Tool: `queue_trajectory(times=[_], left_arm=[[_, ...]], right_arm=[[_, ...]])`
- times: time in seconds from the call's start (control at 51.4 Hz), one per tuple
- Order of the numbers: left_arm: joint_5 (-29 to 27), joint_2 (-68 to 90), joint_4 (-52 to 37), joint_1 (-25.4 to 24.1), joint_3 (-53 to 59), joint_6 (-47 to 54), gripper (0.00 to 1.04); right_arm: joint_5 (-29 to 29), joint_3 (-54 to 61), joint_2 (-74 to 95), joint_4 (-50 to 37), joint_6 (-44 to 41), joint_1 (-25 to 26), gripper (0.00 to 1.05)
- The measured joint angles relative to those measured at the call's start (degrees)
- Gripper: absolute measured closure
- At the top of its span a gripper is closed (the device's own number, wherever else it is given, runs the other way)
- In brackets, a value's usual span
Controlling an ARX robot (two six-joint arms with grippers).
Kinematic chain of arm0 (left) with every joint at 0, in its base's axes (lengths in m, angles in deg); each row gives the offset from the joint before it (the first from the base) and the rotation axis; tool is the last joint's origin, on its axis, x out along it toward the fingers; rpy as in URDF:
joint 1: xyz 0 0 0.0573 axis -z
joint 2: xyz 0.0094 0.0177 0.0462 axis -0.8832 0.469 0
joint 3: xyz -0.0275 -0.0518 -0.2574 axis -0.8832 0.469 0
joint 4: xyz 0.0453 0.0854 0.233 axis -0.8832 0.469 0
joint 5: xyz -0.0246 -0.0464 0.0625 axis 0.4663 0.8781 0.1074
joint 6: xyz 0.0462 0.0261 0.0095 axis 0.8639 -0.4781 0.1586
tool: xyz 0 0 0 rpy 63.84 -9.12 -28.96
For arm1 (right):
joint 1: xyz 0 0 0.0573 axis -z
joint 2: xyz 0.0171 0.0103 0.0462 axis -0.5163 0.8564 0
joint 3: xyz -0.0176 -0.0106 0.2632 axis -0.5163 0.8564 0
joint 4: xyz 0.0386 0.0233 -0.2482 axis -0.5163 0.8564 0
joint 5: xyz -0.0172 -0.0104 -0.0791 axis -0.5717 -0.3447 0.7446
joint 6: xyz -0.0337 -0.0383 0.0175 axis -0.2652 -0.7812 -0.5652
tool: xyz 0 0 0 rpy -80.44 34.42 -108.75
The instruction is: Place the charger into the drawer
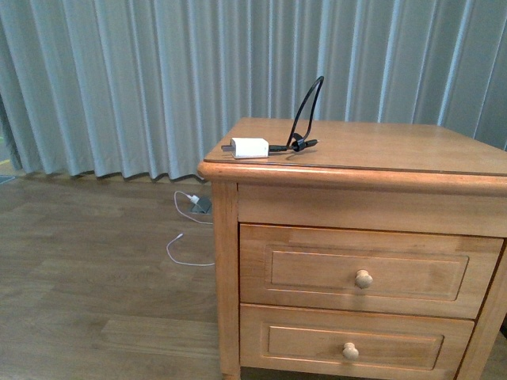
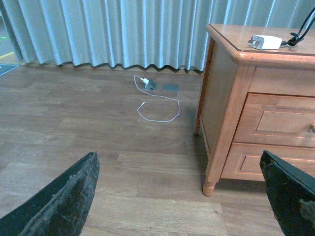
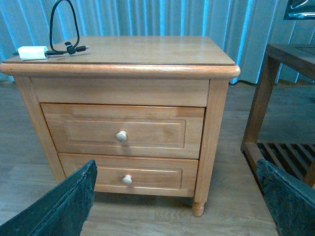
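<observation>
Dark, worn fingers frame both wrist views. The left gripper point(image 2: 177, 155) and the right gripper point(image 3: 176, 162) each have their jaws spread wide with nothing between them, which suits arms that have yet to take hold of anything.

Both face the light-wood, two-drawer nightstand point(image 1: 380, 146), the biggest thing here and the landmark for everything else. Its taller upper drawer point(image 1: 301, 273), with a recessed panel front, sits flush in the nightstand's face, fully shut. Judging from that, it has to be pulled open before anything can go in. Below it the shorter lower drawer point(image 1: 301, 340) is shut too.

On the nightstand's top, at the front corner on the robot's left and close to the edge, lies the small white rectangular charger point(image 1: 249, 148). Its block lies flat, and its thin black cable point(image 1: 305, 111) is gathered at a tie just beside the block, so one stiff loop stands upright. That spot looks within easy reach of the left arm, and the block seems the steadier part to grasp.

On the wooden floor point(image 2: 74, 123) beside the nightstand, well apart from its leg, lies a white-cabled charger point(image 2: 150, 84) with a grey block; it is not the one wanted.

Smallest is the round wooden knob point(image 1: 364, 278) at the middle of the upper drawer's panel, the only handle for a pull, and the right gripper faces it most squarely.
</observation>
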Motion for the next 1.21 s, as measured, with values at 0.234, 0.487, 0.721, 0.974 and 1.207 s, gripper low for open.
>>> queue_trajectory(times=[0.234,0.487,0.721,0.974,1.207], left_arm=[[0.0,0.0,0.0,0.0,0.0,0.0,0.06],[0.0,0.0,0.0,0.0,0.0,0.0,0.06],[0.0,0.0,0.0,0.0,0.0,0.0,0.06],[0.0,0.0,0.0,0.0,0.0,0.0,0.06],[0.0,0.0,0.0,0.0,0.0,0.0,0.06]], right_arm=[[0.0,0.0,0.0,0.0,0.0,0.0,0.08],[0.0,0.0,0.0,0.0,0.0,0.0,0.08],[0.0,0.0,0.0,0.0,0.0,0.0,0.08],[0.0,0.0,0.0,0.0,0.0,0.0,0.08],[0.8,0.0,0.1,0.0,-0.3,-0.2,0.08]])
